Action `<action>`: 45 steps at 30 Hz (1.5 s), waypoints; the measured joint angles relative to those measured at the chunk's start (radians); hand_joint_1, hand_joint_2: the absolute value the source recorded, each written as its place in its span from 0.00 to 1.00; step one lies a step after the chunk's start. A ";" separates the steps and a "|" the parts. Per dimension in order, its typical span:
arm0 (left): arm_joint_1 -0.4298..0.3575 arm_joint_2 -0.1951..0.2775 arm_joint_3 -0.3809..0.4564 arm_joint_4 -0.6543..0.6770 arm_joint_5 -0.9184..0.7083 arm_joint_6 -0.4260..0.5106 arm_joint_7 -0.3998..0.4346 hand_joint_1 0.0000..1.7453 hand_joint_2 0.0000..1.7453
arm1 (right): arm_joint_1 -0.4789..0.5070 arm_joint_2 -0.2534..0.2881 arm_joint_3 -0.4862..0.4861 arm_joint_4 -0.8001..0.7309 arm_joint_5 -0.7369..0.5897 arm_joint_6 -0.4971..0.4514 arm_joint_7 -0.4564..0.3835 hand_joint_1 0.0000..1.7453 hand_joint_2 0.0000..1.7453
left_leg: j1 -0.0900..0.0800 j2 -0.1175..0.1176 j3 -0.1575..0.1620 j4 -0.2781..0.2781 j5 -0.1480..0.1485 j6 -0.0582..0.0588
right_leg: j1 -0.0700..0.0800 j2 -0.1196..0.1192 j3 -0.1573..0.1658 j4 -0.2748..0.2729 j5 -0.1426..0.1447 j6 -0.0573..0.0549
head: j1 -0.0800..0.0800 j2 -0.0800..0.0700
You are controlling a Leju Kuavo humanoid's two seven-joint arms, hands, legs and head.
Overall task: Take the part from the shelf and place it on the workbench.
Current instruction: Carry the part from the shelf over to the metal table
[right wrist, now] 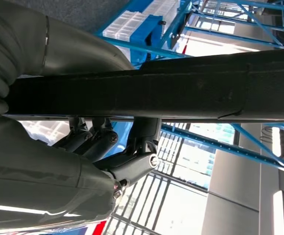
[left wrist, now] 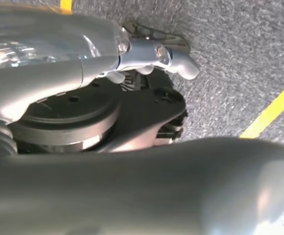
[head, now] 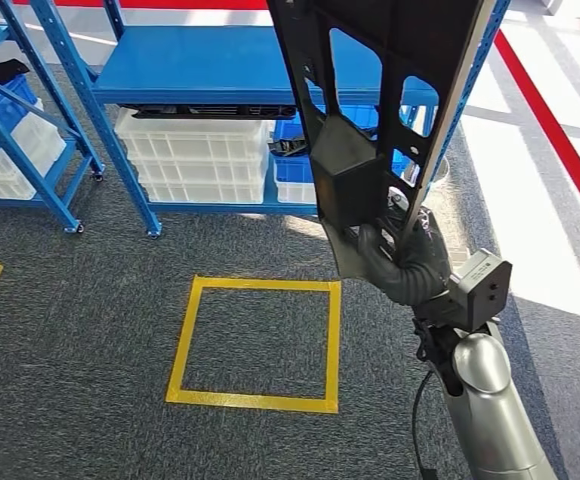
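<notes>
The part (head: 377, 90) is a large black flat panel with cut-out openings and a boxy block on its face. It is held upright, high in the head view, in front of the blue shelf (head: 196, 70). My right hand (head: 404, 262) grips its lower edge, fingers wrapped round it. The right wrist view sees the part (right wrist: 170, 90) edge-on as a dark bar, with my right hand (right wrist: 59, 147) clamped on it and dark fingers (right wrist: 96, 139) behind it. My left hand (left wrist: 159, 54) hangs over grey carpet with its fingers apart, holding nothing.
White crates (head: 196, 155) and a blue bin (head: 302, 135) sit on the shelf's bottom level. A second blue rack (head: 15, 120) stands at the left. A yellow taped square (head: 257, 345) marks the carpet in front. A red floor line (head: 559, 130) runs at the right.
</notes>
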 joint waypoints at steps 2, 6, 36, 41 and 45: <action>-0.002 0.000 0.000 0.000 -0.004 0.006 0.006 0.00 1.00 | -0.003 -0.003 -0.001 0.002 -0.004 0.005 0.001 1.00 1.00 | 0.000 -0.001 -0.014 0.006 0.012 -0.010 | -0.002 0.000 0.003 -0.030 -0.012 -0.007 | 0.000 0.000; 0.001 -0.001 -0.002 0.000 -0.014 0.016 0.011 0.00 1.00 | 0.007 -0.028 -0.005 0.007 0.000 0.022 -0.007 1.00 1.00 | 0.010 -0.005 -0.056 0.106 -0.092 -0.042 | -0.009 -0.008 -0.032 -0.035 0.010 -0.040 | -0.001 0.000; 0.000 -0.010 -0.018 0.001 -0.038 0.030 0.026 0.00 1.00 | 0.003 -0.137 -0.021 0.031 0.017 0.078 -0.045 1.00 1.00 | 0.014 -0.055 0.005 0.066 -0.080 -0.033 | -0.020 0.010 -0.083 -0.010 0.038 -0.024 | -0.002 0.000; -0.005 -0.010 -0.021 0.001 -0.040 0.031 0.025 0.00 1.00 | -0.001 -0.146 -0.016 0.031 0.013 0.089 -0.046 1.00 1.00 | 0.025 -0.023 -0.067 0.231 -0.127 -0.047 | -0.019 -0.054 -0.085 -0.010 0.037 -0.027 | -0.002 0.000; -0.006 -0.010 -0.025 0.001 -0.043 0.030 0.021 0.00 1.00 | -0.015 -0.151 -0.010 0.031 0.002 0.100 -0.061 1.00 1.00 | 0.011 0.032 0.037 0.013 -0.029 -0.024 | -0.016 -0.088 -0.085 -0.011 0.036 -0.021 | -0.002 0.000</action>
